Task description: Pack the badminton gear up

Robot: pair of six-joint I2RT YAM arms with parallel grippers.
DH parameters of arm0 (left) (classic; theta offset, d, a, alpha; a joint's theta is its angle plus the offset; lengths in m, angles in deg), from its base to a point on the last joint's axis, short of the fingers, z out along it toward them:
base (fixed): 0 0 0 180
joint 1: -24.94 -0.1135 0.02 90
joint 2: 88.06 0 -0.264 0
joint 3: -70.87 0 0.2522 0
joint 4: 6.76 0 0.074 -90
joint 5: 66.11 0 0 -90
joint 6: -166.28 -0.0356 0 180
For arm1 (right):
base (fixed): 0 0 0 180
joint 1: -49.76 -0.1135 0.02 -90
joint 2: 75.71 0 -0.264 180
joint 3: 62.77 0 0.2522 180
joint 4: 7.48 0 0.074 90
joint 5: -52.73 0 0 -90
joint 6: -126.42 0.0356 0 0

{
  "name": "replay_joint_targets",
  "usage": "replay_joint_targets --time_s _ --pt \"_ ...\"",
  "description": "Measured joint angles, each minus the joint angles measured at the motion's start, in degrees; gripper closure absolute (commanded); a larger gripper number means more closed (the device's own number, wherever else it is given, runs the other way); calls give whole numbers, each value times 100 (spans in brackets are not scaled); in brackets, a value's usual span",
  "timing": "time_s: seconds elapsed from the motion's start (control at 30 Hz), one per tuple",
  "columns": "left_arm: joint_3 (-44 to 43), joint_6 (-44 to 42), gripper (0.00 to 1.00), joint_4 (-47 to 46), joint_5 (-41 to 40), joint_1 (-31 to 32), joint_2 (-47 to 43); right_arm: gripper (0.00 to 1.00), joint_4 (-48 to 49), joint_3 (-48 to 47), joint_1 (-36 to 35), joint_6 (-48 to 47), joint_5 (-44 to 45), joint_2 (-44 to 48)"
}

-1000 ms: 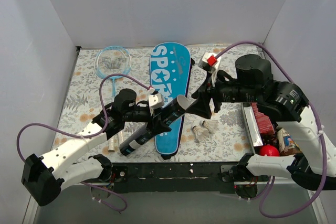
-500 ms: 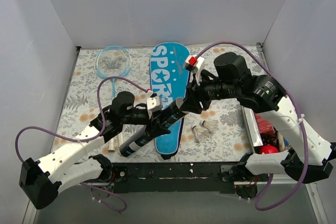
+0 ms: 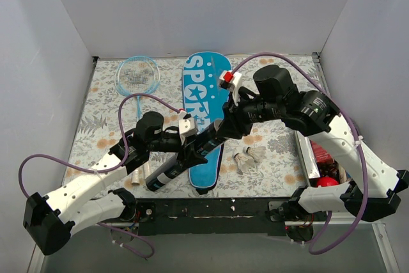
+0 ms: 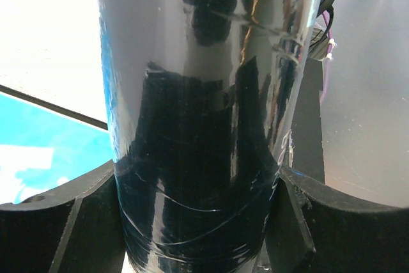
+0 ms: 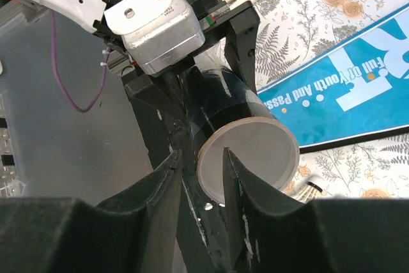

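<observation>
My left gripper (image 3: 192,150) is shut on the middle of the black tube (image 3: 182,161), holding it slanted above the table. In the left wrist view the tube (image 4: 198,94) fills the gap between both fingers (image 4: 61,222). My right gripper (image 5: 203,172) is at the tube's raised end, its narrowed jaws straddling the rim of the pale cap (image 5: 252,155) with a gap still showing. The blue cover lettered "SPORT" (image 3: 204,91) lies under the tube. The light-blue rackets (image 3: 137,75) lie at the back left. Shuttlecocks (image 3: 249,158) sit right of the cover.
A tray (image 3: 305,158) with food packets stands at the right edge, with a red ball (image 3: 327,183) in front of it. Grey walls close in the table on three sides. A purple cable (image 3: 153,97) loops over the left arm.
My right arm has swung left to the tube's raised end and its jaws have narrowed round the cap's rim. The left arm and the tube have hardly moved.
</observation>
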Motion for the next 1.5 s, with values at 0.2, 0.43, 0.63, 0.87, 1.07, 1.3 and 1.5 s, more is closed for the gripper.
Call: replay_joint_targets --time_s 0.2,0.43,0.63,0.87,1.07,1.3,1.5 --pt "2 -2 74 4 0 4 -4 73 79 184 0 15 -142 -4" --pt "17 -9 74 31 -7 4 -35 95 149 210 4 35 -192 -4" --pt "37 -11 74 35 -44 4 -85 99 155 208 2 92 -201 -2" --pt "83 -7 75 -90 -59 46 -125 99 83 155 0 140 -221 33" --pt "87 -4 75 -306 -68 116 -173 99 -9 -7 -33 179 -225 85" --pt "122 35 76 -479 -103 203 -372 99 -114 -245 -87 197 -376 87" --pt "297 24 76 -369 -66 214 -540 99 -289 -656 -33 173 -413 201"
